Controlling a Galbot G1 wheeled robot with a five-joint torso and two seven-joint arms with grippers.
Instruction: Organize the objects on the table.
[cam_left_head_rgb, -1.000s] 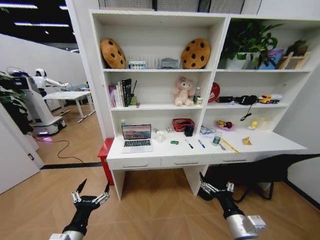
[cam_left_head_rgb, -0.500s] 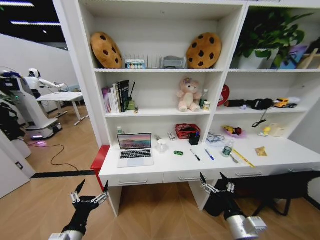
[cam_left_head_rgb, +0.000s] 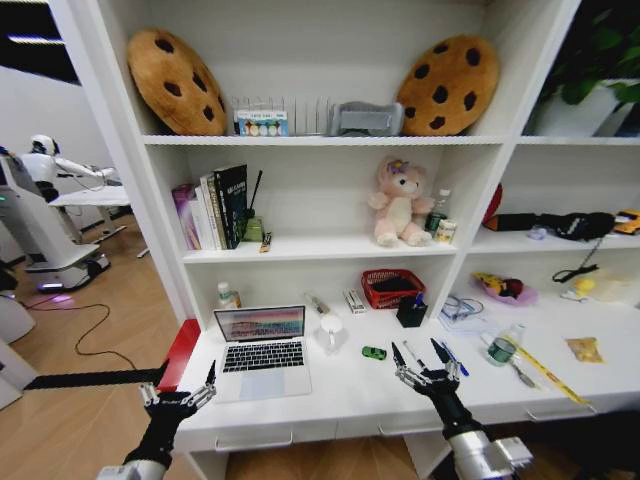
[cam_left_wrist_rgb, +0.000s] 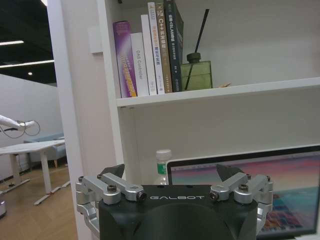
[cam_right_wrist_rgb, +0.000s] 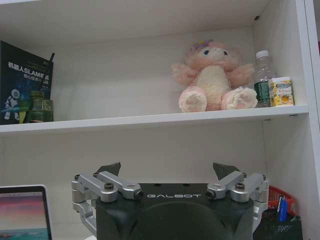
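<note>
Since the clutter on the table (cam_left_head_rgb: 360, 398) is mixed, each piece likely wants its own grip. At the left of the white top the laptop (cam_left_head_rgb: 262, 350) stands open; it looks stiff, flat and heaviest, its hinged screen fragile, so the base edges seem the safest hold. Just right of it sits the toy car (cam_left_head_rgb: 374, 352), probably light, hard and prone to roll; pinching across its sides should serve. Pens (cam_left_head_rgb: 452, 358) lie beyond, slim and likely slippery, best taken mid-shaft. Near the right end rests the snack packet (cam_left_head_rgb: 584, 348), presumably soft and crinkly. The left gripper (cam_left_head_rgb: 177, 395) hovers at the table's front left corner, fingers spread and empty. The right gripper (cam_left_head_rgb: 425, 367) hangs over the middle, near the car, likewise spread.
</note>
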